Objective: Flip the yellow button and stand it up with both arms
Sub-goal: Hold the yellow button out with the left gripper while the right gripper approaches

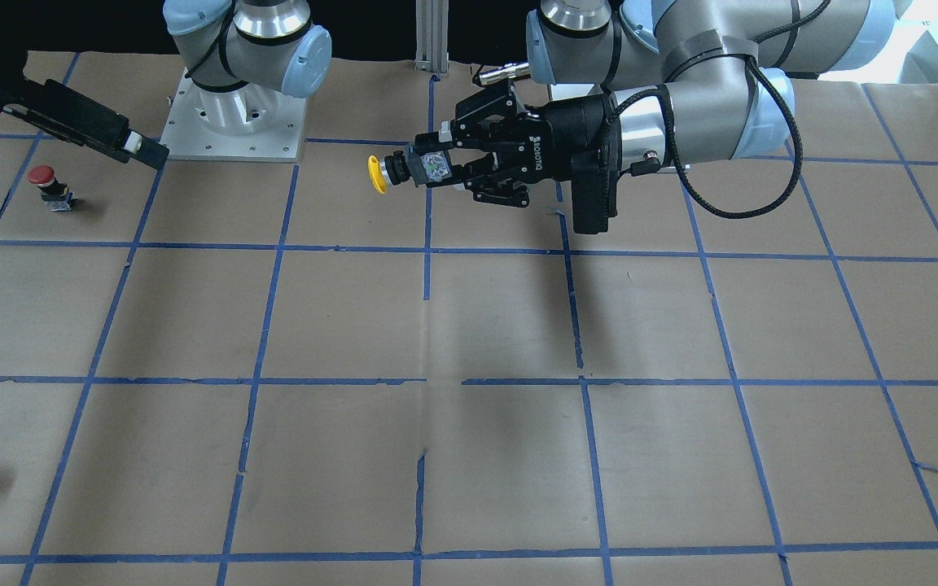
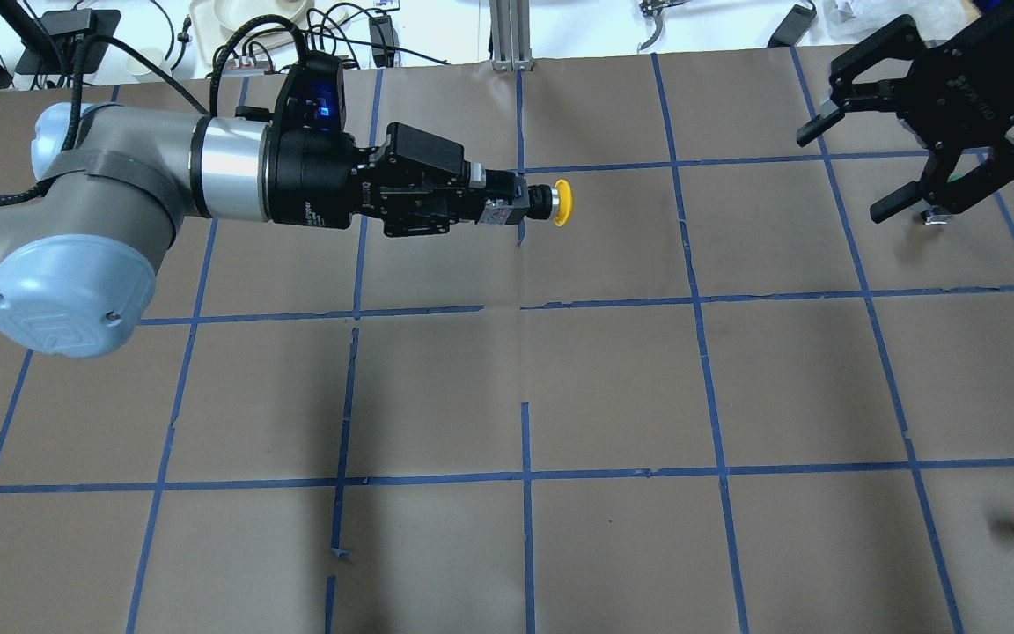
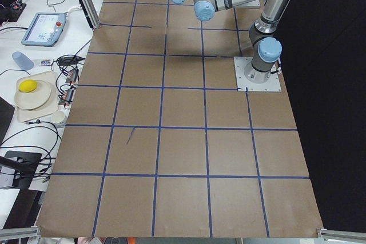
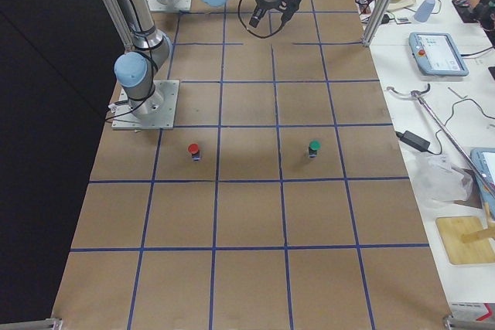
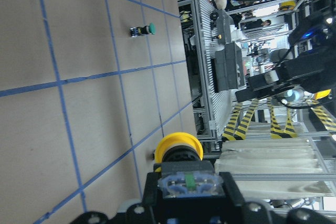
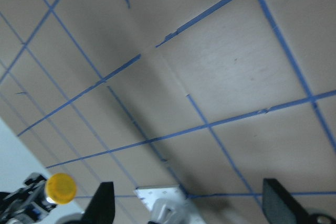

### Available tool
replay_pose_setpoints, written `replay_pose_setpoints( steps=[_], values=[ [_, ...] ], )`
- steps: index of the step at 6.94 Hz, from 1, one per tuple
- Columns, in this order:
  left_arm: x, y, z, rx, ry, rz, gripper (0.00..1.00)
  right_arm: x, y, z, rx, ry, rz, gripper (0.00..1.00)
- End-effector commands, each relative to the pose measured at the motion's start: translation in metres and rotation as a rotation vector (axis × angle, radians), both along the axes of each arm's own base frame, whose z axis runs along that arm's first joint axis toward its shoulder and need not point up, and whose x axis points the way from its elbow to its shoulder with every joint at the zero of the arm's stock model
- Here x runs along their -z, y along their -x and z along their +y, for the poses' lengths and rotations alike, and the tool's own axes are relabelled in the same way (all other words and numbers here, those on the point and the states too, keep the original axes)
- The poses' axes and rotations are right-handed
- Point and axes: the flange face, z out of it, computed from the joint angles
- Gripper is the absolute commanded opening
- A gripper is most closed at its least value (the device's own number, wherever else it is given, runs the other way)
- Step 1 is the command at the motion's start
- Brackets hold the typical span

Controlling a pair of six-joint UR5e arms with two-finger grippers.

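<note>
Left gripper point(image 2: 500, 208) is clamped on the yellow button point(image 2: 562, 202) by its black body, holding it sideways in the air over the taped table point(image 2: 613, 387) — cap facing the right gripper point(image 2: 841, 176), whose 2 fingers stand spread wide, well apart from it, high above the table

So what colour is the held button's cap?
The button has a yellow cap, clearest in the overhead view.

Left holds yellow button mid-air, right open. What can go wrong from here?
1. The left gripper pinches the yellow button by its body, sideways above the table; a mistimed handover may drop it.
2. The open right gripper has yet to reach the yellow button and might knock it.
</note>
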Motion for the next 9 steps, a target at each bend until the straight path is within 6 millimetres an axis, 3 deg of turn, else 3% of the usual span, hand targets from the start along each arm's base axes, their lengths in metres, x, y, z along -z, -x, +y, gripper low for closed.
replay_pose_setpoints(
  steps=[1,4,5,7,9],
  values=[
    [0.005,0.005,0.000,-0.034,-0.090,0.120,0.10,-0.007,-0.006,0.004,0.184,-0.098,-0.302,0.99],
    [0.001,0.019,0.005,-0.030,-0.124,0.209,0.10,-0.002,-0.015,0.001,0.208,-0.125,-0.343,0.99],
    [-0.002,0.019,0.004,-0.036,-0.133,0.236,0.10,0.004,-0.028,-0.008,0.243,-0.170,-0.398,0.99],
    [0.001,0.020,0.001,-0.035,-0.126,0.241,0.10,0.011,-0.078,-0.004,0.198,-0.253,-0.407,0.99],
    [0.000,0.021,0.001,-0.033,-0.123,0.251,0.10,0.018,-0.109,-0.008,0.170,-0.265,-0.453,0.98]
  ],
)
